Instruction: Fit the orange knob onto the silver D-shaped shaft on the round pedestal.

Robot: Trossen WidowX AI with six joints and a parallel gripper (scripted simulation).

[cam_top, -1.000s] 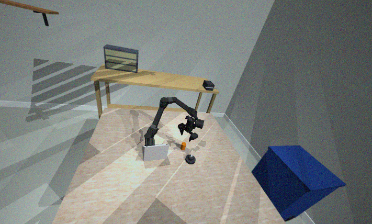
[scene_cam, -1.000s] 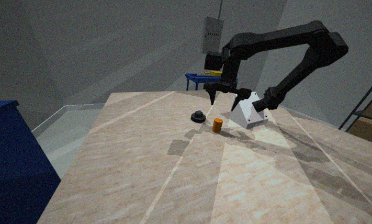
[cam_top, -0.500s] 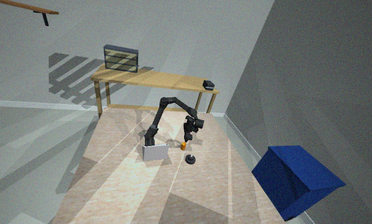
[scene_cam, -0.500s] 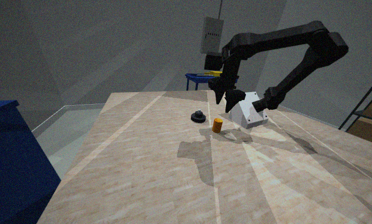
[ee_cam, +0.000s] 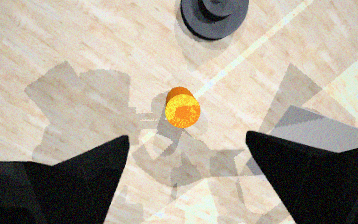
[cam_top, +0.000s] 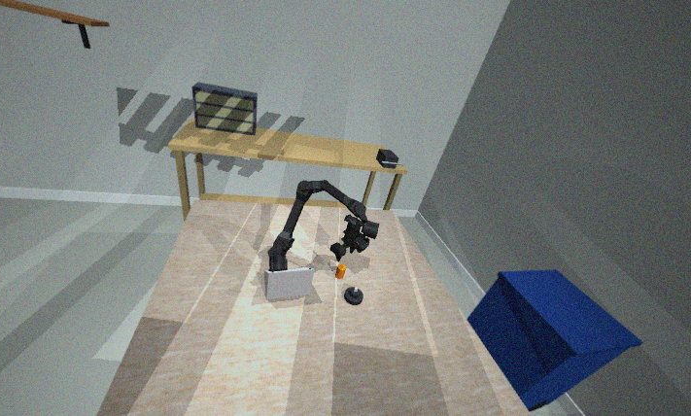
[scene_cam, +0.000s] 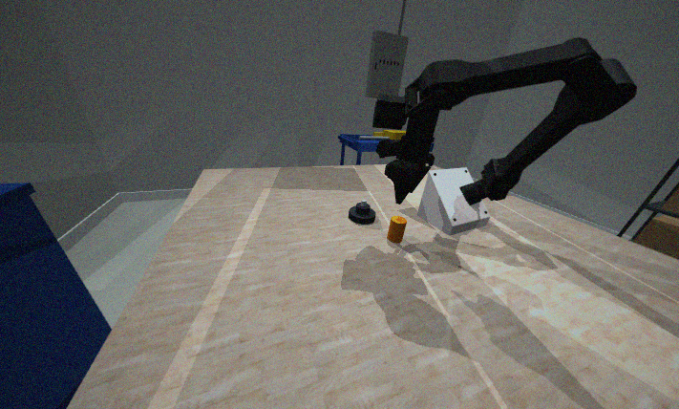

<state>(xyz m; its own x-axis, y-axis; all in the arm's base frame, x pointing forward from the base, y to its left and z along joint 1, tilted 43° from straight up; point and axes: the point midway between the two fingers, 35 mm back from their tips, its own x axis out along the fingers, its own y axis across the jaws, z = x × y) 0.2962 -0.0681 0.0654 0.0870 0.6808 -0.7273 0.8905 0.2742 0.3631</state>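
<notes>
The orange knob (cam_top: 340, 271) (scene_cam: 396, 229) (ee_cam: 182, 110) stands upright on the table, its closed top facing up; its hole is hidden underneath. The dark round pedestal (cam_top: 354, 296) (scene_cam: 362, 215) (ee_cam: 214, 29) stands a short way from the knob. Its silver shaft (cam_top: 355, 289) (scene_cam: 363, 204) points up; the shaft's flat side cannot be made out. My gripper (ee_cam: 188, 138) is open and empty, above the table and higher than the knob. In the wrist view the knob lies between and ahead of the two fingertips, touching neither, and the pedestal is at the top edge.
A white sloped block (cam_top: 289, 283) (scene_cam: 456, 195) (ee_cam: 325, 131) stands beside the arm's base, to the right in the wrist view. A blue bin (cam_top: 565, 315) (scene_cam: 21, 284) is beyond the table's edge. A wooden bench (cam_top: 311, 149) stands behind the table. Shadows of the arm fall around the knob.
</notes>
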